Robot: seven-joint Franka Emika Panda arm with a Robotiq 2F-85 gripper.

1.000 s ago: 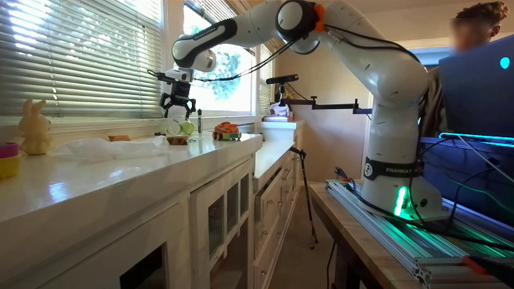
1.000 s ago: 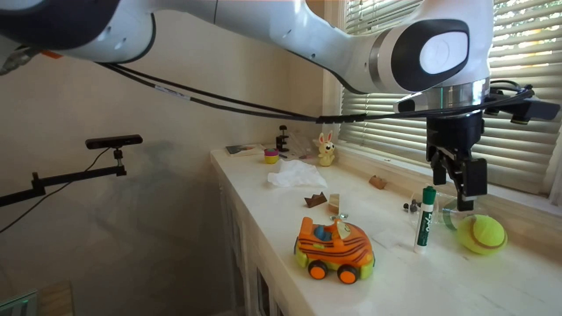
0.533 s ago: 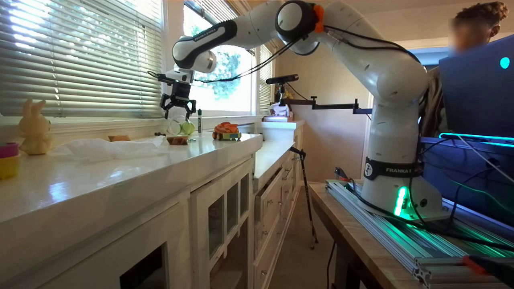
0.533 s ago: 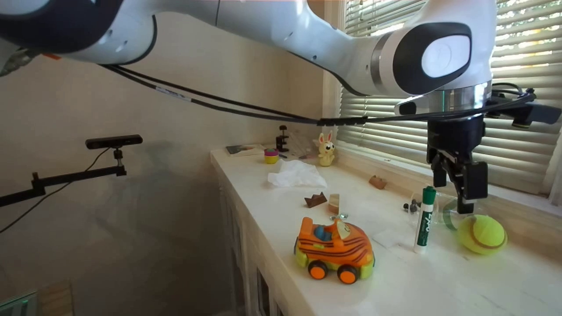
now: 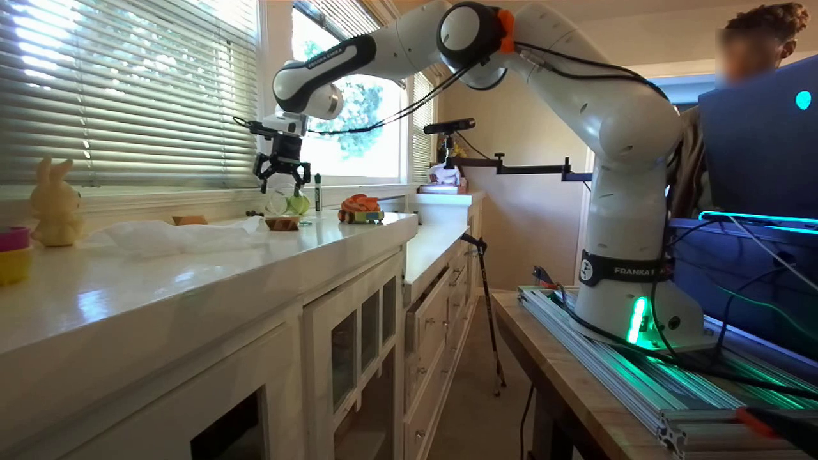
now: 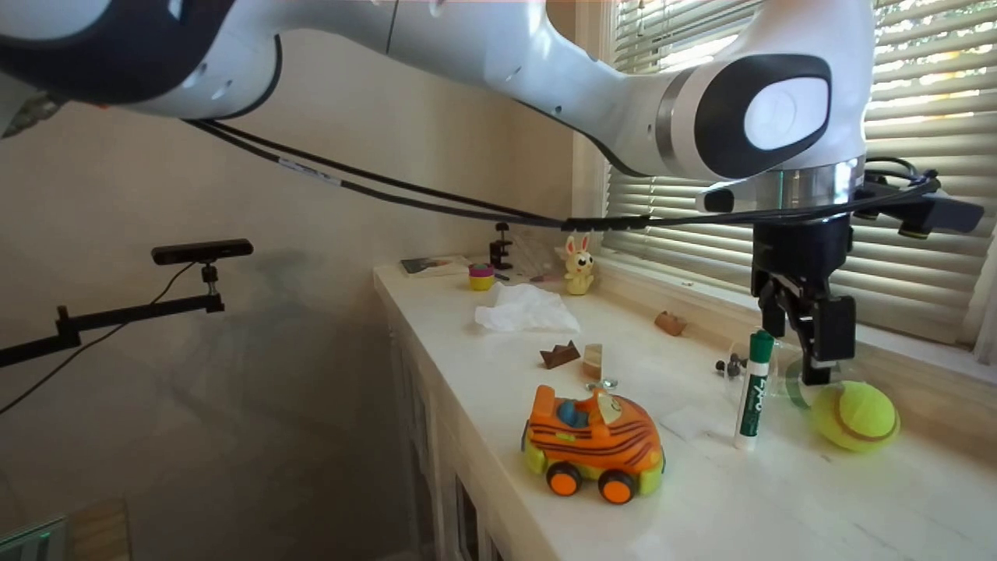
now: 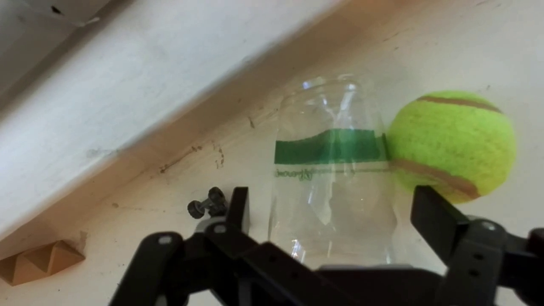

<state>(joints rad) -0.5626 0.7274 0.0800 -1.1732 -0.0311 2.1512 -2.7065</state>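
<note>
Clear cup (image 7: pixel 329 146): just right of centre in wrist frame, lying on its side | gripper (image 7: pixel 333 207): jaws apart, framing cup, grasping nothing, likely spread to suit its width | tennis ball (image 7: pixel 452 142): right of frame, just beside cup

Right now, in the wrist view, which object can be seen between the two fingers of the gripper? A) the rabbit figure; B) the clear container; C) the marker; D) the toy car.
B: the clear container shows in the gap of the open gripper, with one finger on each side.
</note>
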